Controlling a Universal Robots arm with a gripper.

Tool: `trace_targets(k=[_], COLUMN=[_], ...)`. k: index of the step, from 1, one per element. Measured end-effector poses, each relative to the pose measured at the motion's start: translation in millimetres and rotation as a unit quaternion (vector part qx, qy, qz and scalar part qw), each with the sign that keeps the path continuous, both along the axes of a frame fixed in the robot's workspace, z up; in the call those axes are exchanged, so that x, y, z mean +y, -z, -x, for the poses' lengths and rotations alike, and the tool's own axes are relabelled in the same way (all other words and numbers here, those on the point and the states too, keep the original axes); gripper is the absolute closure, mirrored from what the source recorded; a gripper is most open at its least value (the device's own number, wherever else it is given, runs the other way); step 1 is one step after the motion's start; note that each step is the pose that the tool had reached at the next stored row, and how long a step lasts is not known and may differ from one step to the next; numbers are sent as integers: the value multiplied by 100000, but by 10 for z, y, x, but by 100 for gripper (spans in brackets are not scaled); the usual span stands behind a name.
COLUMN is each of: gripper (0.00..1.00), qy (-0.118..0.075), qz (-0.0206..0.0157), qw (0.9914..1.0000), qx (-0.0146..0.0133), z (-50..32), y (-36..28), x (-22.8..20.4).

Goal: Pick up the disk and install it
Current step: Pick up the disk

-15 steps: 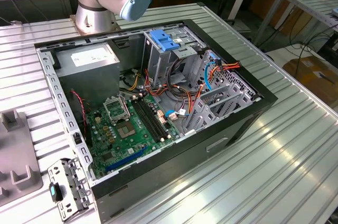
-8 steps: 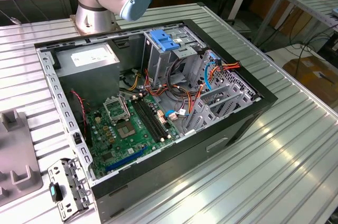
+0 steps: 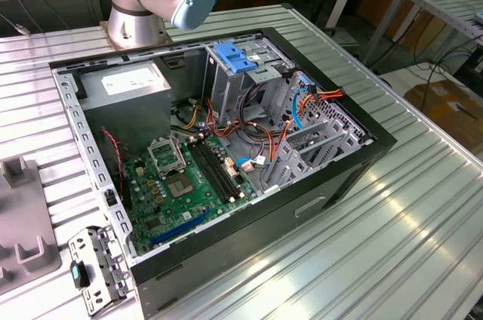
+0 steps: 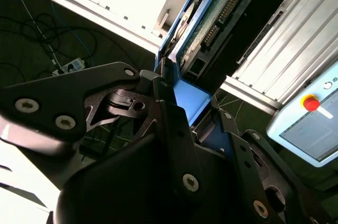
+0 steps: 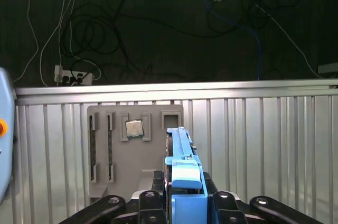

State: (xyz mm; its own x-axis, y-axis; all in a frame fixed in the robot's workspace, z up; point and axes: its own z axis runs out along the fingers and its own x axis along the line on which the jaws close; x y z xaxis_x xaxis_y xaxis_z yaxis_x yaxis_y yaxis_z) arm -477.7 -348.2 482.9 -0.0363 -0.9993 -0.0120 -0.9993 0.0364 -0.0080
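Both jaws are clenched on the disk (image 5: 180, 152); it stands edge-on between them, its long axis running straight out from the jaws toward the desk (image 5: 253, 139), beside a grey fixture (image 5: 119, 166).

Blue-railed disk (image 5: 184, 179), green motherboard (image 3: 160, 210)

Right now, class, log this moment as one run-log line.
gripper: shut on disk | disk: off the table, blue rails showing | install: not yet done | computer case: open
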Motion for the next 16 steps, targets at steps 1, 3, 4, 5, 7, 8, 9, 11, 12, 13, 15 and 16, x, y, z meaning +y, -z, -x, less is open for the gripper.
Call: trace_targets(k=[1,3,4,5,7,8,9,11,12,13,15,16], gripper=[63,63,63,63,63,63,63,63,63,63,63,63], qy=[-3,0,0,-1,0,0,-3,-3,-1,-3,0,-1], qz=[-6,-6,-4,-2,1,0,0,1,0,-2,4,11], qw=[100000,100000,100000,100000,100000,100000,100000,100000,100000,100000,100000,100000], qx=[-11,-14,-12,-16,-13,-13,-17,-13,-15,-14,-18,-17], z=[-7,-41,-68,-86,-145,-165,-188,-266,-289,-308,-355,-400], y=[1,2,2,2,2,2,2,2,2,2,2,2], x=[-1,0,0,-1,0,0,-1,-1,0,0,0,0])
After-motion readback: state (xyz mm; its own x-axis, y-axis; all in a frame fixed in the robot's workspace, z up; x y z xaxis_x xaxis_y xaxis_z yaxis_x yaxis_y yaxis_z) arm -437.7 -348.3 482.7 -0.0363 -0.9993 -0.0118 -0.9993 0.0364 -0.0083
